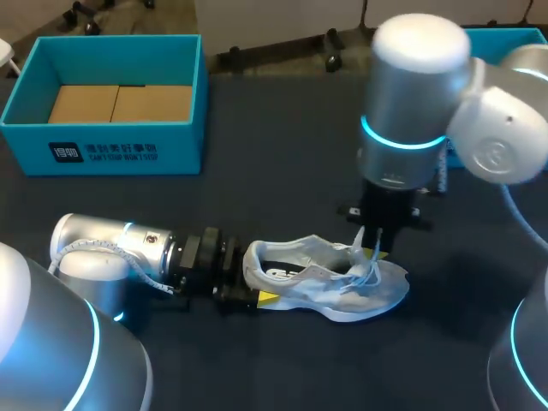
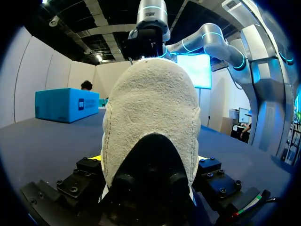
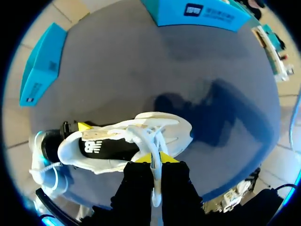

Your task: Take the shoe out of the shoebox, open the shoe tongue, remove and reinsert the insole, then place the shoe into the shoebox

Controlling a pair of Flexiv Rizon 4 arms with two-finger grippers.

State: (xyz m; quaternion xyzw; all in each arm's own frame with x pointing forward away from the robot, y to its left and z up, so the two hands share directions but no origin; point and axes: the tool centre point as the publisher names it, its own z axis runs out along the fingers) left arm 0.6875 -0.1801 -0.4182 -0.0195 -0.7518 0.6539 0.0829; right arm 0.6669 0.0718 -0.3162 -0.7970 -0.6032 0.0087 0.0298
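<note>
Head view: the white and pale blue sneaker [image 1: 325,287] lies on the dark table [image 1: 274,154], in the middle and near the front, with its heel toward my left arm and its toe toward my right side.
Left gripper [image 1: 255,278]: it lies low over the table and is level with the heel. One yellow tip shows against the near side of the heel.
Left wrist view: the fuzzy white heel stands between the two fingers and fills the space ahead. A sliver of yellow shows at each side of it, so the fingers are clamped on the heel from both sides.
Right gripper [image 1: 372,250]: it comes straight down from above and stands at the lacing part of the sneaker, toward the toe.
Right wrist view: the two black fingers are close together, and a white strip [image 3: 155,188] from the top of the sneaker is pinched between them. I cannot tell if it is a lace or the edge of the tongue.
Insole [image 3: 113,148]: it is dark with a white mark and lies inside the shoe opening.
Shoebox [image 1: 103,150]: it is teal and open, at the far left of the table, well apart from the sneaker. Brown cardboard lies on its bottom.
Second teal box [image 1: 505,36]: it is at the far right and is partly hidden behind my right arm.
</note>
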